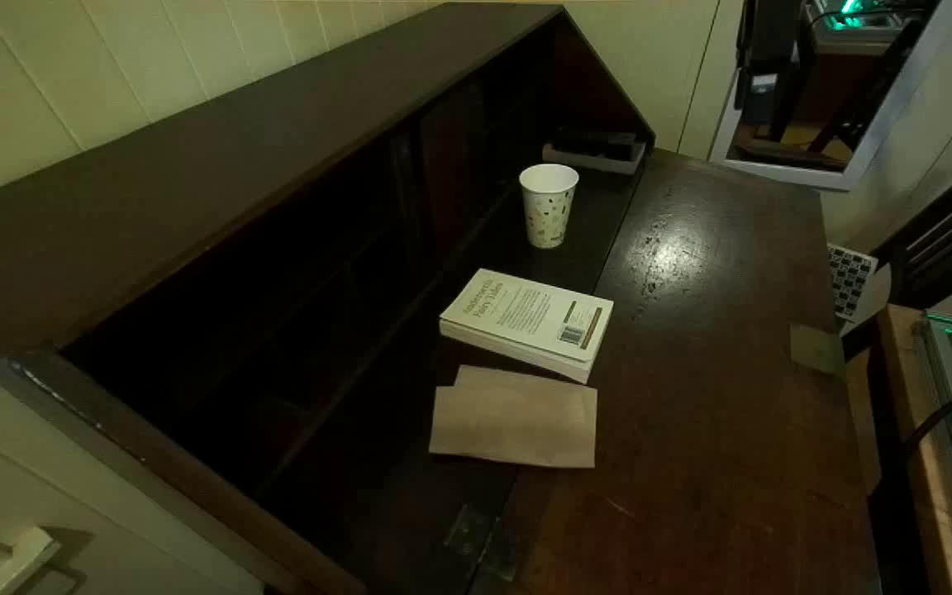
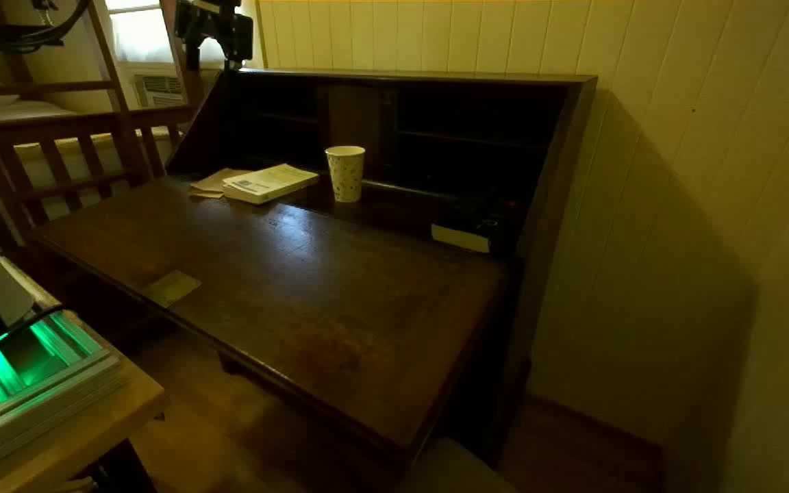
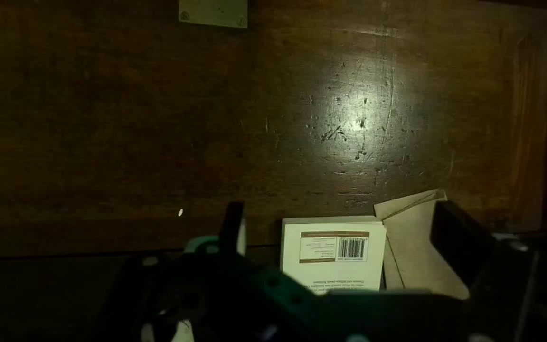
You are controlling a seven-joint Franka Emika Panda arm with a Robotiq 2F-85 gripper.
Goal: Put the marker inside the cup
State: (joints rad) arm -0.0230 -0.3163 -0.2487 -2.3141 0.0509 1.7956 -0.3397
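- from front edge to back edge, the dark table is stretching as the biggest thing, catching a patch of glare around its middle.
- above the book's end of it, as far as an exterior view lets me judge, the gripper is hanging high, its fingers pointing down, spread wide and pinching nothing that shows.
- near the back edge, the white book is lying flat, its barcode end appearing between the fingers in the wrist view.
- next to it, toward the end corner, the brown paper is lying in overlapping layers.
- about midway along the back edge, the cup is standing upright; from the gripper, it is probably sitting past the book, away from the paper's corner and well below.
- the marker is not showing anywhere, not even above the cup's rim; i cannot tell how its long axis is running, so finding it is likely coming first.
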